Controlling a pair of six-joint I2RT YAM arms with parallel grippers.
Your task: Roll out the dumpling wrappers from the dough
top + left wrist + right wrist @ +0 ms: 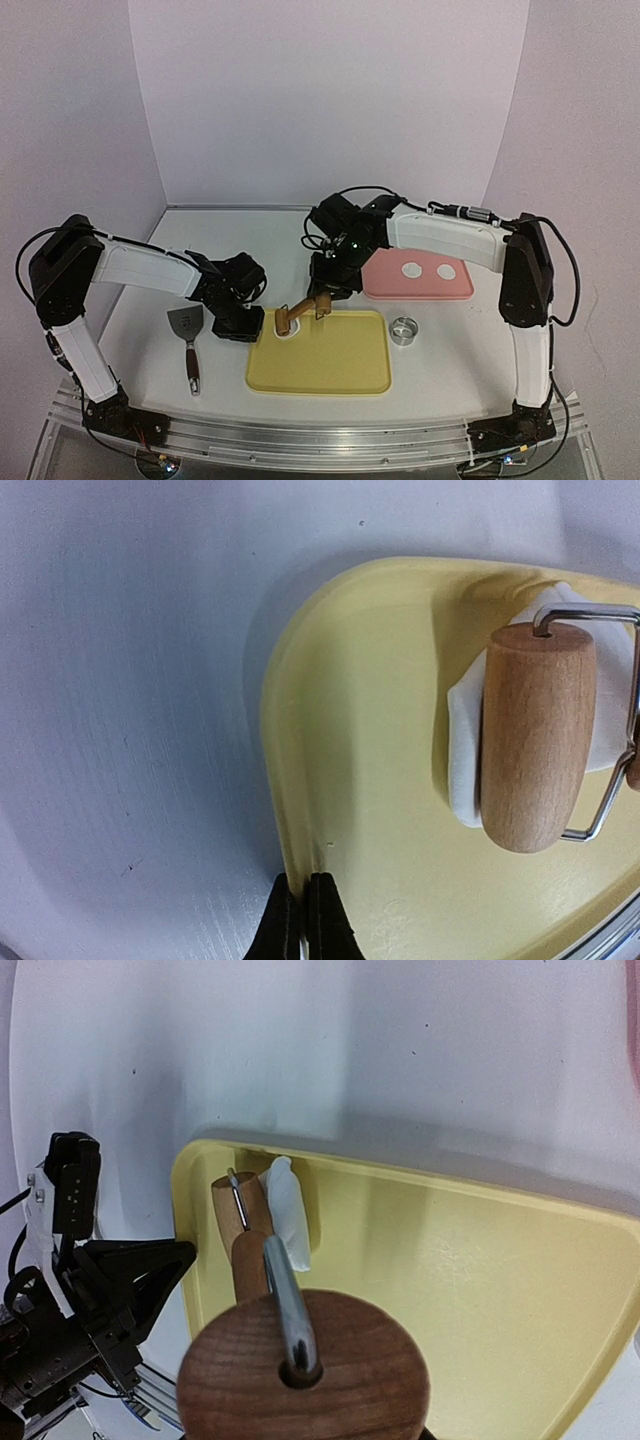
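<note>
Two dumpling wrappers (411, 269) already lie side by side on the pink tray (385, 282) at the far right of the table (450, 350), so one part of the work is done. What is left of the dough (462, 742) is a small irregular white piece in the far left corner of the yellow tray (350, 780), and the wooden roller (537, 735) rests on top of it. The right pincer (322, 296) is closed around the roller's handle (its fingers are hidden in its own wrist view, so I judge this from above). The left pincer (302, 925) is closed almost fully on the left rim of the yellow tray and seems to keep it steady. The metal ring cutter (404, 330) stands just beside the yellow tray's right edge. I think this piece has yet to be flattened, cut and moved over.
</note>
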